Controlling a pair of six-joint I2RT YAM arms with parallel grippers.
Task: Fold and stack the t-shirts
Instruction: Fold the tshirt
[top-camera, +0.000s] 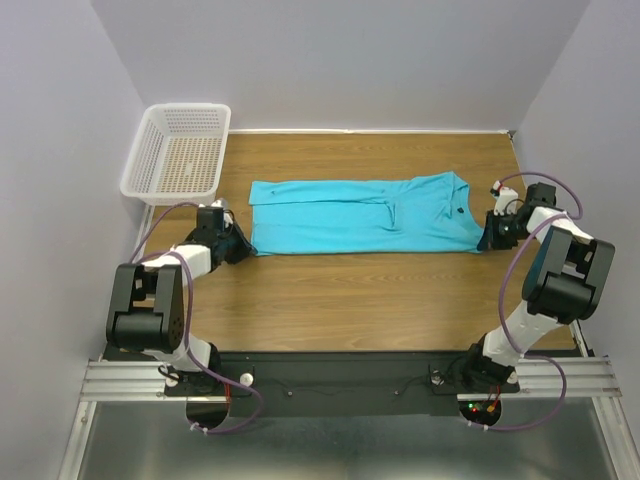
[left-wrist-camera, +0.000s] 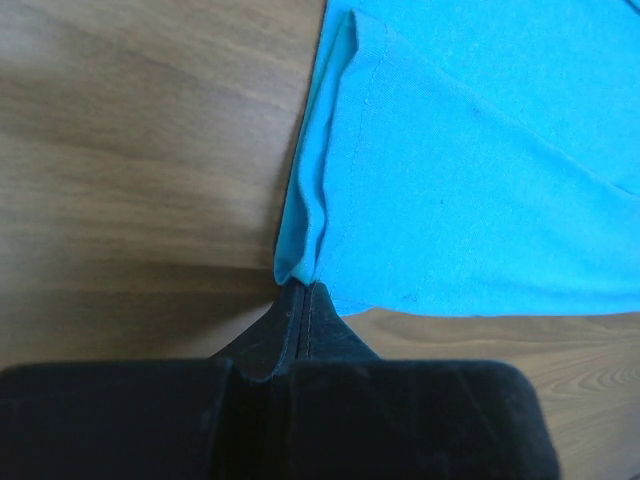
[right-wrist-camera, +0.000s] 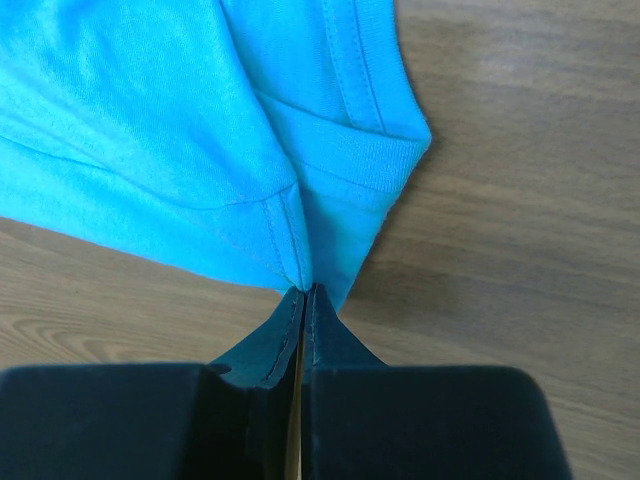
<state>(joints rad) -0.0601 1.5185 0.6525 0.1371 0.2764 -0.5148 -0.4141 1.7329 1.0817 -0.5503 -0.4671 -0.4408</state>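
The t-shirt (top-camera: 360, 215) lies across the middle of the counter (top-camera: 380, 300), folded lengthwise into a band. The left pincer (left-wrist-camera: 302, 290) is clamped on its near-left hem corner, the right pincer (right-wrist-camera: 305, 290) on its near-right shoulder end. Crosswise folding and stacking seem left.

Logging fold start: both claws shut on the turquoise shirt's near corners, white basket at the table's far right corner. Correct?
No. The white basket sits at the far left corner, as the top external view shows. Otherwise right: the left claw and right claw are each shut on a near corner of the turquoise shirt.
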